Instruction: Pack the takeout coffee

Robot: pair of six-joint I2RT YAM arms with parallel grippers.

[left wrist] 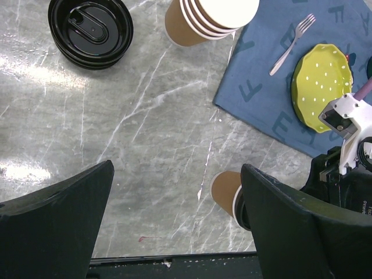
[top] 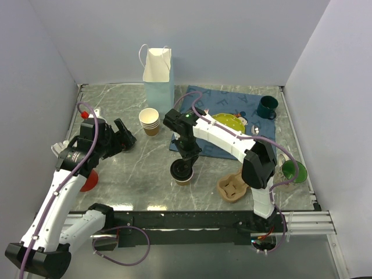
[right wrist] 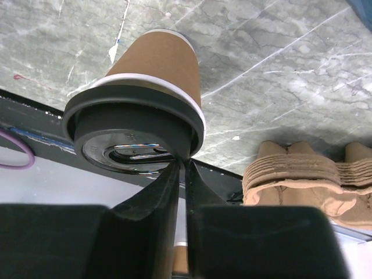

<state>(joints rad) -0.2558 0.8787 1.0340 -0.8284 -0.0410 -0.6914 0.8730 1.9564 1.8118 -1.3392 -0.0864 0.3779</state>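
The takeout coffee (top: 183,173) is a brown paper cup with a black lid (right wrist: 131,131), standing upright near the table's front edge. In the left wrist view the takeout coffee (left wrist: 226,192) is half hidden behind a finger. My right gripper (top: 187,159) hangs straight over it. In the right wrist view the right gripper (right wrist: 182,165) has its fingers almost together, with only a thin slit between them. Their tips rest against the lid's raised rim and nothing is seen between them. My left gripper (top: 124,135) hovers wide open over bare marble to the cup's left, and the left gripper (left wrist: 177,168) is empty.
A pale blue paper bag (top: 158,81) stands open at the back. A stack of lidless cups (top: 150,121) and a stack of black lids (left wrist: 90,29) are close by. A pulp cup carrier (top: 231,187) lies right of the coffee. A blue cloth (top: 203,102) holds a yellow plate (top: 228,122), a fork (left wrist: 292,43) and a green mug (top: 267,106).
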